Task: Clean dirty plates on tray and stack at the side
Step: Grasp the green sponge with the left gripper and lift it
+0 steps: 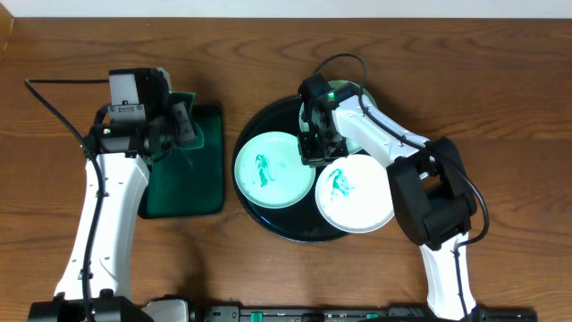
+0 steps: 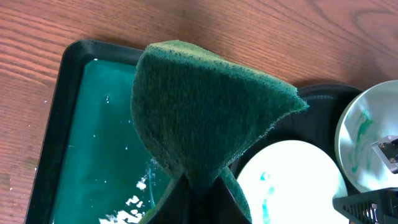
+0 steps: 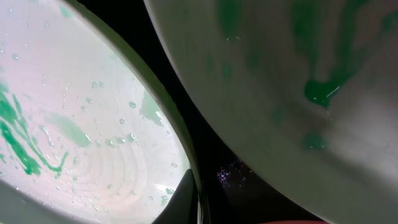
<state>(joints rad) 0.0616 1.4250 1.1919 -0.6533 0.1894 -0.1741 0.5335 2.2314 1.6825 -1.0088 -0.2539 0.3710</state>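
Observation:
The black round tray (image 1: pixel 268 219) holds three pale plates. The left plate (image 1: pixel 268 170) and the front right plate (image 1: pixel 356 192) have teal smears. The third plate (image 1: pixel 353 139) is mostly hidden under my right arm. My right gripper (image 1: pixel 313 148) is at the left plate's right rim. In the right wrist view one finger (image 3: pixel 183 199) lies on that plate's (image 3: pixel 68 118) rim, and another smeared plate (image 3: pixel 292 93) fills the upper right. My left gripper (image 1: pixel 183 121) is shut on a green sponge (image 2: pixel 205 106) held above the rectangular green tray (image 2: pixel 87 143), left of the plates (image 2: pixel 292 186).
The rectangular dark-green tray (image 1: pixel 188 174) holds wet foam and lies just left of the black tray (image 2: pixel 323 99). A cable (image 1: pixel 54 98) runs over the table at the far left. Bare wooden table lies behind and at both sides.

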